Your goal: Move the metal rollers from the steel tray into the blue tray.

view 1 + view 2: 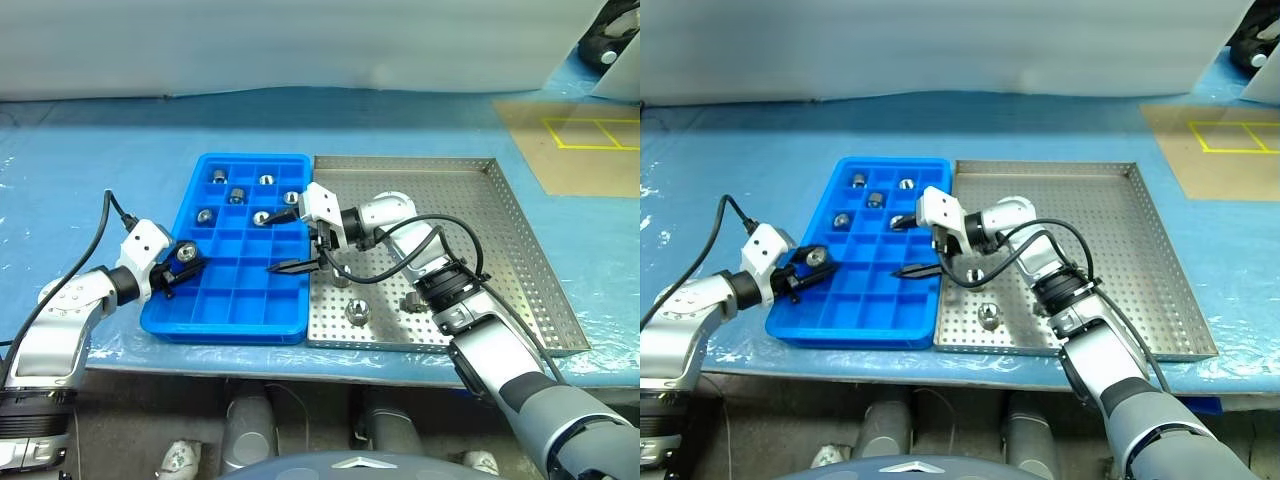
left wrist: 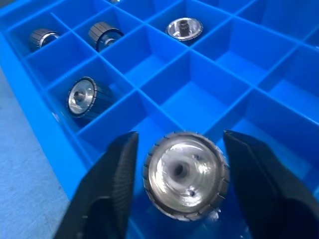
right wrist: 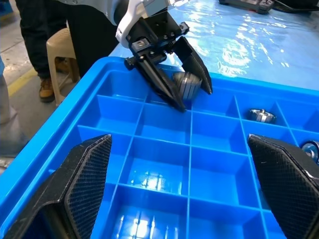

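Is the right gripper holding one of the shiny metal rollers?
No: the right gripper hangs over the bright blue plastic compartment tray with its black fingers spread wide and nothing between them.

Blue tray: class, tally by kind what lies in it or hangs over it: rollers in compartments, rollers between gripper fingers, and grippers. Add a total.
Metal rollers lying in compartments of the blue tray: 6
Roller between open fingers: 1
Grippers over it, left gripper and right gripper: 2
Total: 9
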